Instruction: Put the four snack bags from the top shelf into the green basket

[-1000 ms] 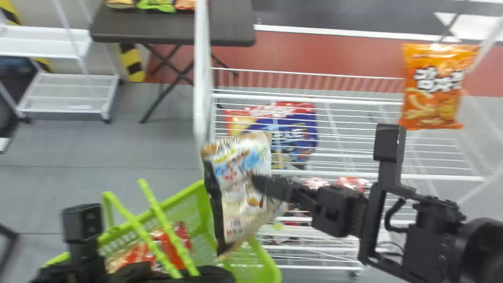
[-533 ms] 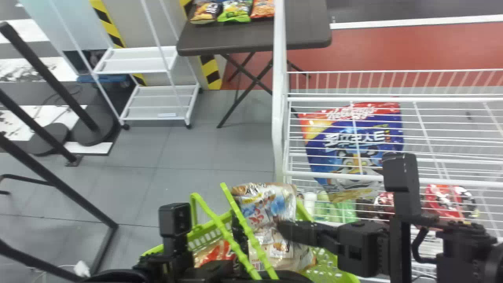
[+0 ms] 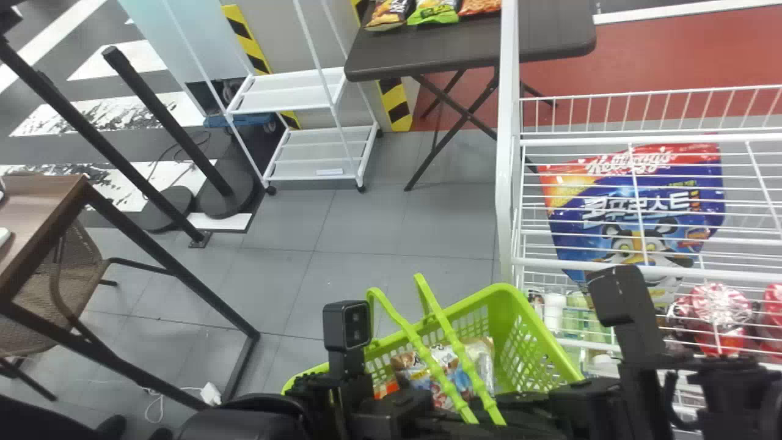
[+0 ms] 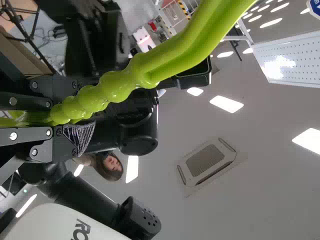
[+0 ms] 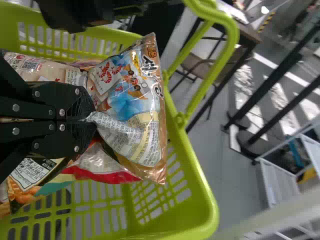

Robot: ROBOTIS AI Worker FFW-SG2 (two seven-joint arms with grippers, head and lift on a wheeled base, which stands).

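- Your right gripper [image 3: 519, 406] is inside the green basket [image 3: 512, 292], at the near side, and its fingers [image 5: 81, 102] are clenched on the wrapper of one snack bag [image 5: 142, 107] with shrimp pictures.
- This snack bag is within the basket walls, tilted, resting against other packs.
- Beside it in the basket you can see a pack with a red band [image 5: 102, 172], a bag with fried snack pictures [image 5: 31, 182] and a beige bag [image 5: 37, 67].
- Your left gripper [image 3: 452, 426] is near, at the basket handles [image 3: 421, 348]; its fingers [image 4: 79, 137] are grasping the green handle, which passes between them.
- The handles stand up over the basket, crossing in front of the snack bag from the head view.
- The basket is near, just left of the white wire rack [image 3: 611, 142].
- On the right, seen through the wires, there is a big blue and red cereal bag [image 3: 660, 205]; red packs [image 3: 721, 311] are nearer, lower in the rack.
- Far away, a dark surface [image 3: 427, 55] carries three small bags [image 3: 434, 11], and a white cart [image 3: 293, 98] stands to its left.
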